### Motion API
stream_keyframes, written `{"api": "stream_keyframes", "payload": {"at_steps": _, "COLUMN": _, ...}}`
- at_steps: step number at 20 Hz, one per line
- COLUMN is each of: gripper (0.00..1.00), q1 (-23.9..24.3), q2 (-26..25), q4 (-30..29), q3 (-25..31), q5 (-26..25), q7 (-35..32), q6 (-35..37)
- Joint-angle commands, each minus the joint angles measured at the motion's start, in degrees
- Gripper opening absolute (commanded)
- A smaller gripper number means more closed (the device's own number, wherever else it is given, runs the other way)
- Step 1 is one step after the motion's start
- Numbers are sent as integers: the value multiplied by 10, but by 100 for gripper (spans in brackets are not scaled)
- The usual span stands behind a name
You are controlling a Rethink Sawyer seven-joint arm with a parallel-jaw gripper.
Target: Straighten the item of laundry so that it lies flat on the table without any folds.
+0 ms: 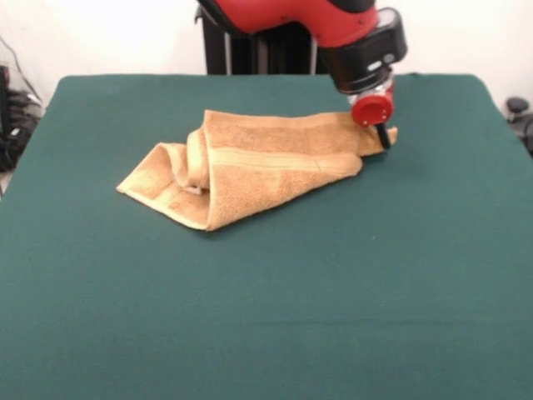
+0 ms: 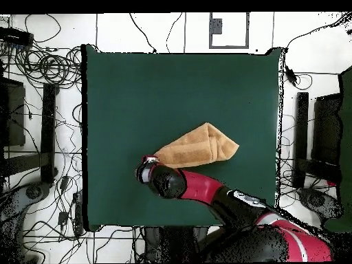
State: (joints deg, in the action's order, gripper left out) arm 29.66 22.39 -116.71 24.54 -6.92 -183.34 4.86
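Note:
The item of laundry (image 1: pixel 258 167), a tan-orange terry towel, lies folded over itself in a long wedge near the middle of the dark green table (image 1: pixel 266 317). One woven band runs along its length and its left end is rolled up. My gripper (image 1: pixel 384 137) is down at the towel's narrow right tip and looks shut on that corner, which pokes out beside it. In the overhead view the towel (image 2: pixel 199 148) lies right of centre, and the gripper (image 2: pixel 146 165) is at its narrow left tip, under the arm's wrist.
The red arm (image 1: pixel 333 21) reaches in from the far side over the towel's right end. Cables and black stands (image 2: pixel 48 124) surround the table on the floor.

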Motion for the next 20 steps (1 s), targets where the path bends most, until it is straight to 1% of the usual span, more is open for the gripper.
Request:
{"api": "stream_keyframes", "payload": {"at_steps": 1, "gripper": 0, "q1": -38, "q2": -16, "q4": 22, "q3": 48, "q5": -12, "q7": 54, "q6": 70}}
{"api": "stream_keyframes", "payload": {"at_steps": 3, "gripper": 0, "q1": -35, "q2": -25, "q4": 27, "q3": 57, "q5": -23, "q7": 63, "q6": 57}}
{"api": "stream_keyframes", "payload": {"at_steps": 5, "gripper": 0, "q1": -14, "q2": -40, "q4": 20, "q3": 81, "q5": -41, "q7": 64, "q6": 19}}
{"api": "stream_keyframes", "payload": {"at_steps": 7, "gripper": 0, "q1": 11, "q2": -54, "q4": 15, "q3": 105, "q5": -59, "q7": 68, "q6": -1}}
{"api": "stream_keyframes", "payload": {"at_steps": 9, "gripper": 0, "q1": 31, "q2": -68, "q4": 19, "q3": 119, "q5": -77, "q7": 79, "q6": 3}}
{"api": "stream_keyframes", "payload": {"at_steps": 12, "gripper": 0, "q1": 45, "q2": -84, "q4": 34, "q3": 125, "q5": -99, "q7": 91, "q6": 16}}
{"api": "stream_keyframes", "payload": {"at_steps": 16, "gripper": 0, "q1": 42, "q2": -84, "q4": 51, "q3": 119, "q5": -110, "q7": 96, "q6": 59}}
{"api": "stream_keyframes", "payload": {"at_steps": 18, "gripper": 0, "q1": 42, "q2": -80, "q4": 57, "q3": 118, "q5": -115, "q7": 95, "q6": 64}}
{"api": "stream_keyframes", "payload": {"at_steps": 19, "gripper": 100, "q1": 44, "q2": -81, "q4": 60, "q3": 122, "q5": -124, "q7": 93, "q6": 57}}
{"api": "stream_keyframes", "payload": {"at_steps": 20, "gripper": 100, "q1": 45, "q2": -80, "q4": 60, "q3": 122, "q5": -128, "q7": 96, "q6": 58}}
